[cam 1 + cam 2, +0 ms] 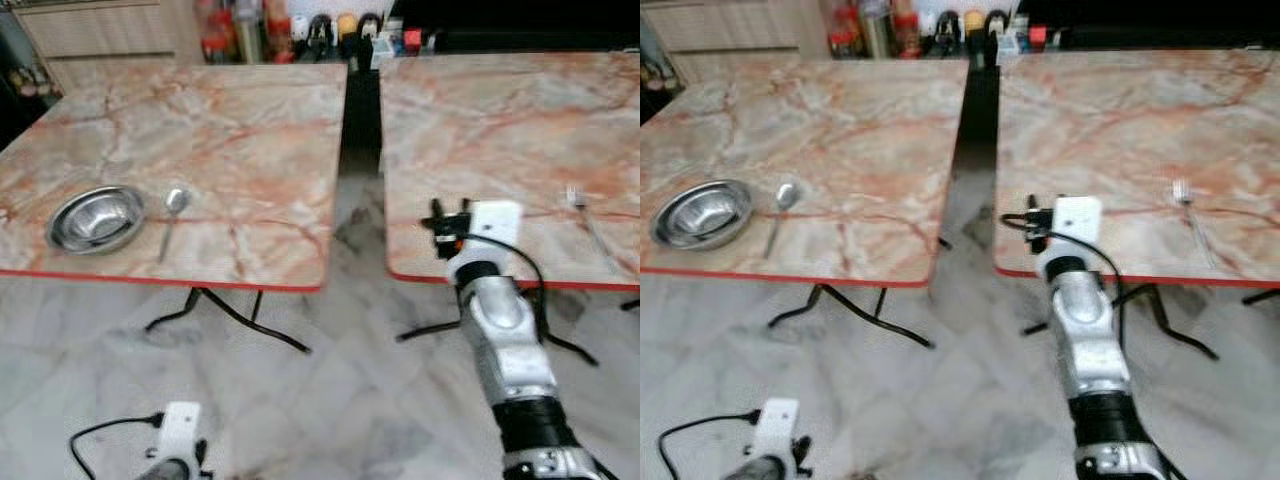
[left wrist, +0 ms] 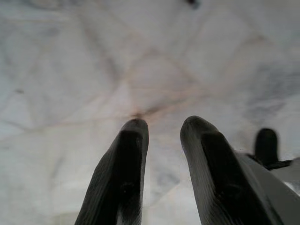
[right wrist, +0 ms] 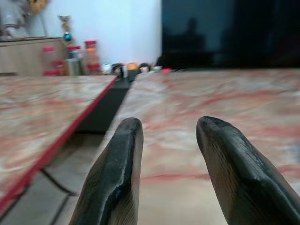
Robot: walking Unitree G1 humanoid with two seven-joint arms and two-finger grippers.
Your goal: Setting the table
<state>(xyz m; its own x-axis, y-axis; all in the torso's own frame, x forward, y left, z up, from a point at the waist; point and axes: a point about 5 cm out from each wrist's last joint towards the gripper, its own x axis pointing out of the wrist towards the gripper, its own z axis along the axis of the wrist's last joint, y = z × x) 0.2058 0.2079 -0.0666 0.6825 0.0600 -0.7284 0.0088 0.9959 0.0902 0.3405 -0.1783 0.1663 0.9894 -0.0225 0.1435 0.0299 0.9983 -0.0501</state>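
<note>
Right end effector (image 1: 447, 222), released and empty, hovers over the right worktop's (image 1: 500, 130) near edge; fork (image 1: 590, 222) lies farther right. Left end effector (image 2: 164, 136), released, hangs above the floor (image 2: 70, 70).

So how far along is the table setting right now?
Done: a steel bowl with a spoon beside it sits on the left table. In hand: nothing; the right tool is open and empty at the right table's near edge. Left: the lone fork there has no bowl. The left tool hangs idle.
</note>
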